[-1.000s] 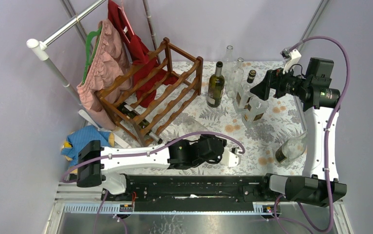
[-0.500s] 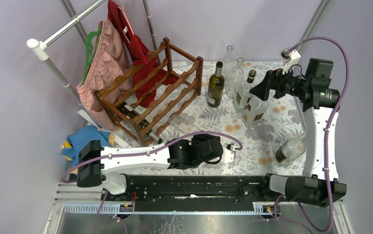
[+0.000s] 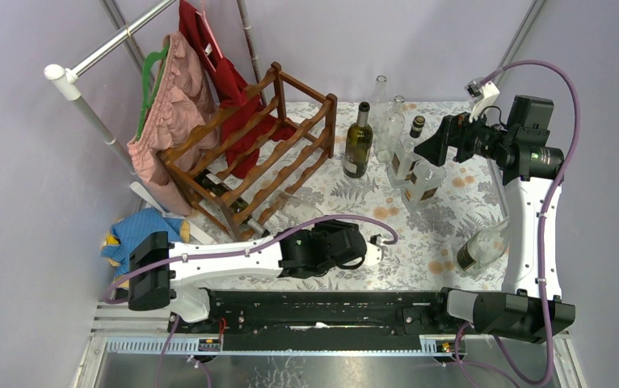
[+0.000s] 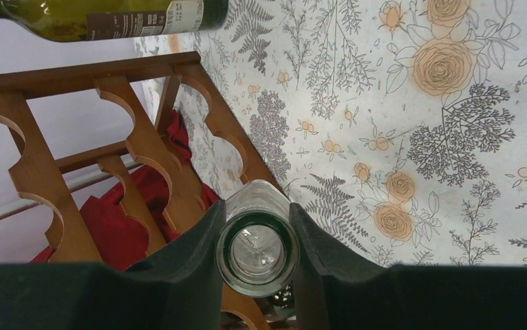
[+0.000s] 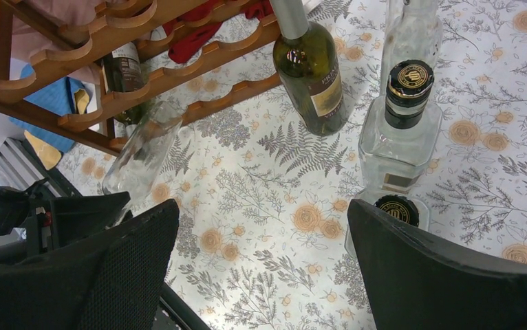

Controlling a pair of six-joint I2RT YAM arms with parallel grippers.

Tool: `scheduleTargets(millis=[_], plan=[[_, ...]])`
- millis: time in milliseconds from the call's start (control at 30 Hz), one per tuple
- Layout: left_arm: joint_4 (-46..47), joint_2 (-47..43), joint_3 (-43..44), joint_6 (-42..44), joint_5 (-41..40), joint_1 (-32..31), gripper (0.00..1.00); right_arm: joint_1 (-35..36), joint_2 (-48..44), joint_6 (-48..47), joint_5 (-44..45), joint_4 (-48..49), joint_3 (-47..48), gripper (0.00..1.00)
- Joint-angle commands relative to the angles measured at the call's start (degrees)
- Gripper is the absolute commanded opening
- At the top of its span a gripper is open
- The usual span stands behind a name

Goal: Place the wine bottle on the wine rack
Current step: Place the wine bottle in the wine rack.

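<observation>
Left fingers [image 4: 185,275] clamp the near end of the clear wine bottle [image 4: 257,251], which points at the low near rail of the wine rack [image 4: 144,158]. It is glass, so stiff, slippery and breakable, and seemingly empty and light. Right fingers [image 5: 130,268] stand apart.

Tablecloth [image 3: 452,218] — white, printed with grey ferns and orange roses. Wine rack [image 4: 144,151] dark reddish-brown. Wine bottle [image 4: 259,251] clear, faintly green glass. Far-edge bottle [image 3: 358,149] dark green. Hanging garments — red dress [image 3: 209,48], pink top [image 3: 173,97].
</observation>
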Motion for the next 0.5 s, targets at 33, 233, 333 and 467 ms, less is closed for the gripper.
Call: scheduleTargets(millis=[33, 233, 333, 467], plan=[[-0.4, -1.7, -0.5, 0.3, -4.6, 1.5, 0.0, -0.2, -1.2, 0.8, -1.2, 2.0, 0.0, 1.0], [0.7, -2.1, -2.5, 0.9, -4.7, 3.3, 0.0, -0.2, -1.5, 0.8, -1.3, 1.9, -0.2, 1.0], [3.1, -2.7, -4.3, 2.9, -5.1, 4.2, 0.0, -0.2, -1.6, 0.7, -1.3, 1.8, -0.3, 1.0], [5.3, -2.4, -5.6, 4.1, -5.2, 5.1, 0.0, -0.2, -1.8, 0.7, -1.3, 1.7, -0.3, 1.0]])
